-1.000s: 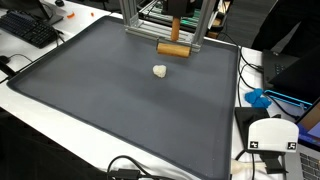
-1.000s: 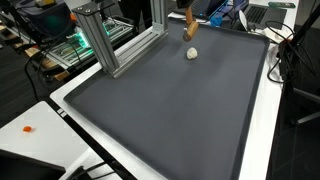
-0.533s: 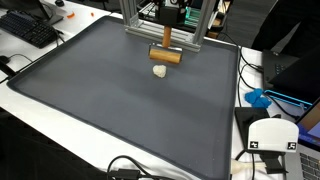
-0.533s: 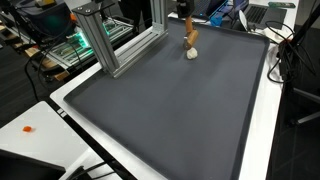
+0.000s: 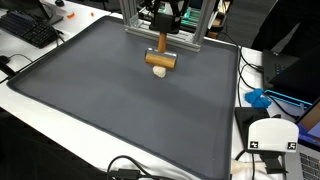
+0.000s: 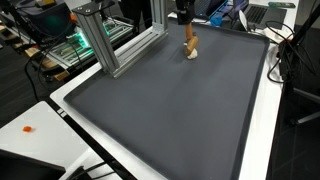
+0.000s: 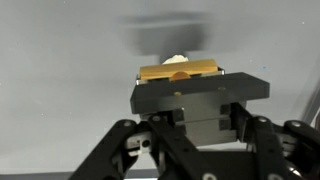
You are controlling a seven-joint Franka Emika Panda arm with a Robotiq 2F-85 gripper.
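My gripper is shut on the thin handle of a wooden mallet and holds it head down over the dark grey mat. The cylindrical head lies crosswise directly over a small white lump on the mat; whether they touch I cannot tell. In an exterior view the mallet hangs just above the lump, below the gripper. In the wrist view the gripper fills the lower half. The mallet head shows beyond it, and the white lump peeks out behind.
An aluminium frame stands at the mat's far edge, close behind the gripper; its post shows in an exterior view. A keyboard, a blue object, a white device and cables lie around the mat.
The gripper has carried the mallet down and across to the white lump; the head, clear of the lump a second ago, now sits over it. The lump has not moved.
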